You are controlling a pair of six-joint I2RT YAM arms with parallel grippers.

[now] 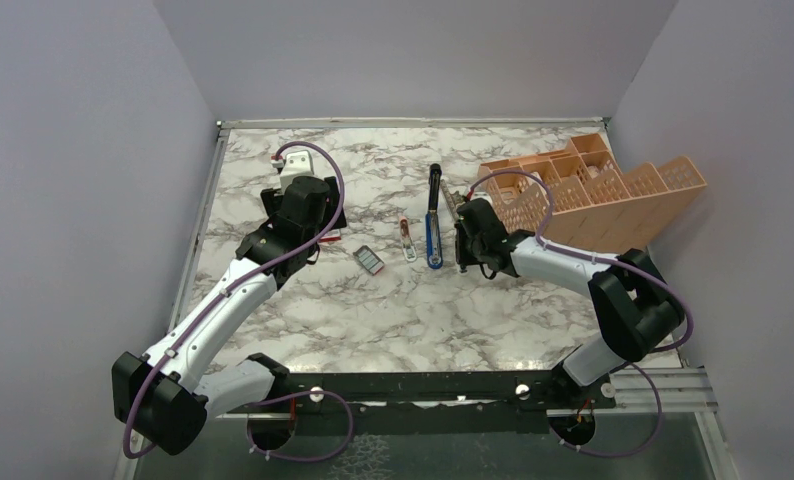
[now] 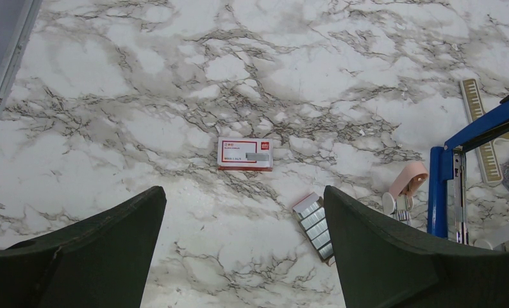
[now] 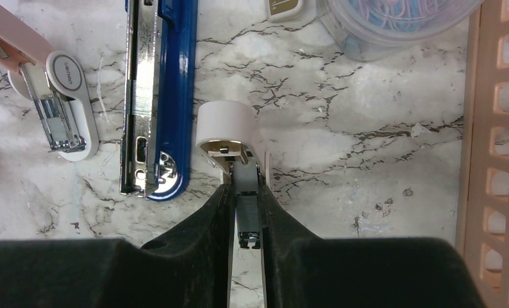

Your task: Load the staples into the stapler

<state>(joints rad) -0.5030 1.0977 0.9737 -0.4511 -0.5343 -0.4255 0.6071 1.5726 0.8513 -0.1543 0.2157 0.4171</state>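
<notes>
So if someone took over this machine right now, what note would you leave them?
Left gripper: open, empty, near the red-and-white box.
Right gripper: shut on a small white stapler beside the blue stapler.
Staples: on the table, between box and stapler.
Done: stapler lies open.
Left: load the staples, close it.

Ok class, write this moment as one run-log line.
left hand open above staples | right hand shut on small white tool | stapler lying open | staples in tray on table
</notes>
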